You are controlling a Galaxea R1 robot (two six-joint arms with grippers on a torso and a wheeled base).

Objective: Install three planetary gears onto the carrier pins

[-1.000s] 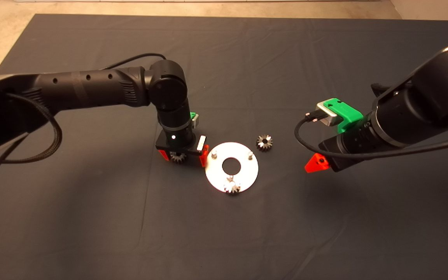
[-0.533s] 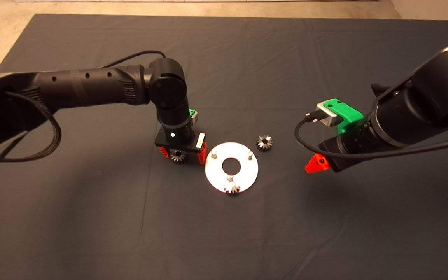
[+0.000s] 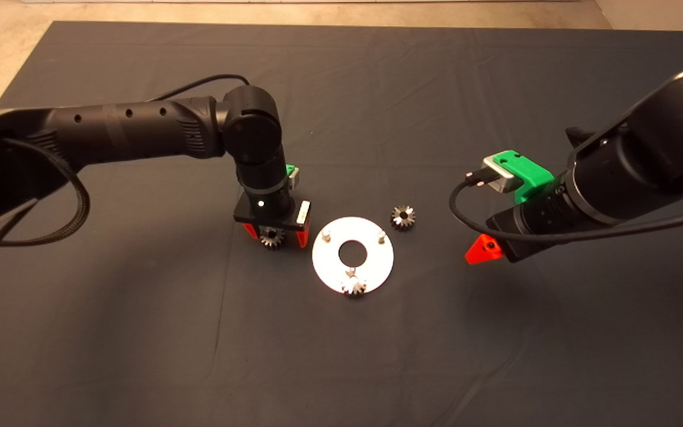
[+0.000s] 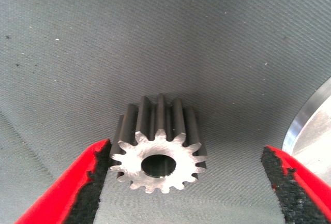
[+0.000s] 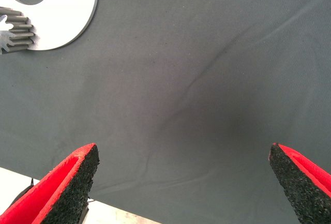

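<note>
Down on the dark grey fabric mat, a small shiny silver-grey toothed metal gear lies flat, its centre hole facing upward, just left of the flat round white disc. No writing or brand mark can be read on it or anywhere nearby. Seen from the left wrist, this gear shows straight, evenly cut teeth, a bright machined end face and a dark round bore. The left gripper stands over it with its red fingers spread wide apart; one black pad is at or very near the teeth, while the other pad is well clear. The disc's edge shows beside that far pad.

On the disc, a second silver gear sits on the nearest of three short upright silver pins, and the other two pins stand bare. A third, darker-looking gear lies flat on the mat just beyond the disc's upper right rim.

The right gripper hovers to the disc's right, fingers wide apart over bare mat.
</note>
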